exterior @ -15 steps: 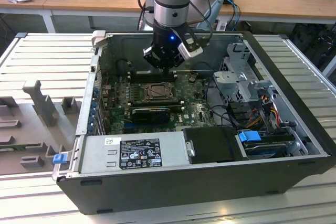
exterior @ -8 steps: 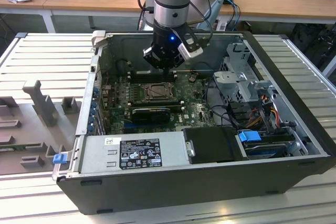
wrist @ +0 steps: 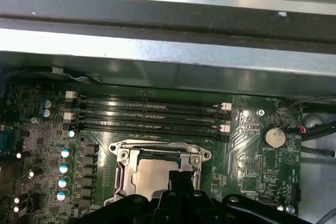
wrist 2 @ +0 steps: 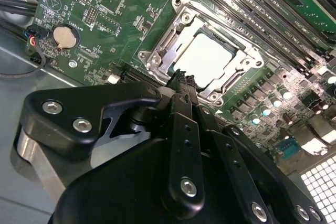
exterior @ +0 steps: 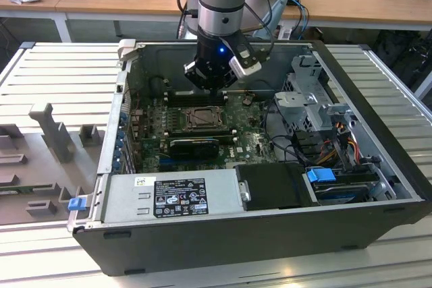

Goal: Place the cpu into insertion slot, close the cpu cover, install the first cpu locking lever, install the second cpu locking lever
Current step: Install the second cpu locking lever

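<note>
In the exterior view, the gripper (exterior: 210, 88) is positioned inside the open computer case (exterior: 378, 99), just above the green motherboard (exterior: 256, 141) and beyond the insertion slot (exterior: 201, 119). In the second wrist view, the cpu (wrist 2: 206, 60) is seated in the slot, framed by the cpu cover (wrist 2: 157, 51); the jaws are seen closed together, holding nothing. In the first wrist view, the cpu (wrist: 152, 176) is shown below the memory slots (wrist: 147, 113).

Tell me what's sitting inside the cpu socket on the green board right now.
The cpu, a pale square chip, lies inside the insertion slot, with the cpu cover closed down around it. The chip hides the socket's contacts, and the gripper covers one edge.
</note>
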Controlling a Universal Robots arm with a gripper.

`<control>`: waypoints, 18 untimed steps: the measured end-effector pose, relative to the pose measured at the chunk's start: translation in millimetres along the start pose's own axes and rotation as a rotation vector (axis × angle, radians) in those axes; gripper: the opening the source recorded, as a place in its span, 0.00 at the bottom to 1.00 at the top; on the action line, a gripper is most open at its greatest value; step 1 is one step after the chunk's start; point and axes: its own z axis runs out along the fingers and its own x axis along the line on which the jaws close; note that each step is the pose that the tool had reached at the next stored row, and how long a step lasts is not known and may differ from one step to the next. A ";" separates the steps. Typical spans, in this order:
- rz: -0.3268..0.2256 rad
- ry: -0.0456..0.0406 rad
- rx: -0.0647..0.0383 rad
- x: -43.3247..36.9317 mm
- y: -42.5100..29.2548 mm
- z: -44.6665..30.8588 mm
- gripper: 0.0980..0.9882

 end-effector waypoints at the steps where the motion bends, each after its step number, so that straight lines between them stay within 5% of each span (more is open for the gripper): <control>1: 0.000 0.0001 0.000 0.0 0.0 -1.0 0.01; 4: 0.000 0.0000 0.000 -0.1 0.3 -6.7 0.01; 18: 0.000 0.0001 0.000 1.0 -15.6 -6.9 0.01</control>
